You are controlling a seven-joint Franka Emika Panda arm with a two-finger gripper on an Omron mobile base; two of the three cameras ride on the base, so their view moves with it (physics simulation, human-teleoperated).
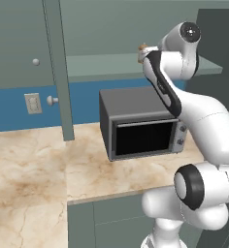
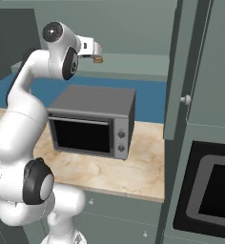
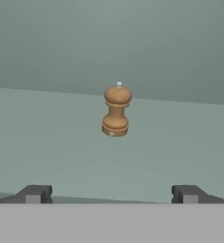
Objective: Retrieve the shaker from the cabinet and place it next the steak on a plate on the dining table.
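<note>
Cabinet (image 1: 19, 48) doors stand open to expose the shelf; the shaker (image 3: 116, 110) stands upright on that shelf, above the microwave (image 1: 140, 123), untouched; the gripper (image 3: 111, 193) faces it squarely, fingers spread wide and empty, aligned for a straight approach.

— What does the room look like behind the counter?

— A blue wall (image 1: 87, 99) runs along the back, with a pale outlet plate (image 1: 33, 103) set into it at the left.

— And the counter itself?

— Beige marbled stone (image 1: 48, 164) over grey-green lower fronts (image 2: 119, 224). A dark grey microwave (image 2: 93, 121) sits on it against the wall – door shut, two round dials (image 2: 121, 141) on its right side.

— Anything to the right?

— A dark built-in oven (image 2: 214, 190), set in a tall grey-green unit (image 2: 200, 62).

— The light?

— Even and soft – no hard shadows.
</note>
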